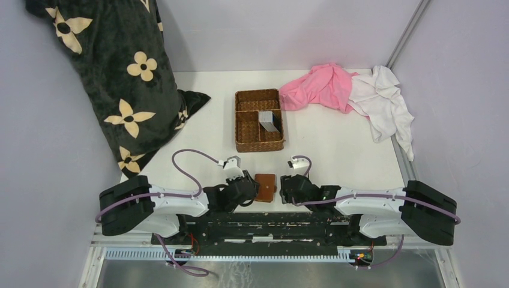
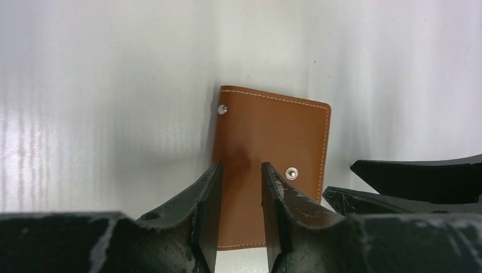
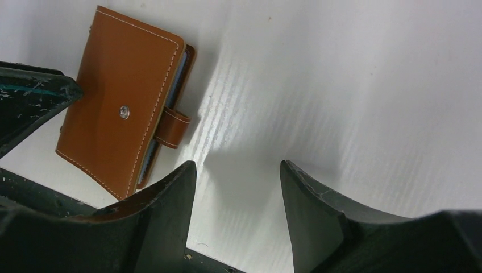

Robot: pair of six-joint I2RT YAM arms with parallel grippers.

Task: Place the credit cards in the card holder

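The small brown leather card holder (image 1: 265,187) lies closed and flat on the white table (image 1: 336,150), at the near edge between the two arms. The left gripper (image 2: 241,166) hangs over the side of it nearest that arm, jaws parted a little and pinching nothing; bare leather shows in the gap. The right gripper (image 3: 237,164) is spread wide and empty over the table just beside the strap edge. The step in hand looks to be opening the holder. I judge it best that the left fingers press the lower cover down while the right comes in low at the strap side and lifts only the top flap, slowly, so the light holder neither slides nor flips. The thin grey credit cards (image 1: 270,120) stand on edge in a right-hand compartment of the brown woven wicker basket (image 1: 237,123), well apart from the holder. Counted: one card holder, one basket, one pink cloth (image 1: 318,87), one white cloth (image 1: 387,105), one dark flowered pillow (image 1: 120,78). The cards form one pack, too small to count.
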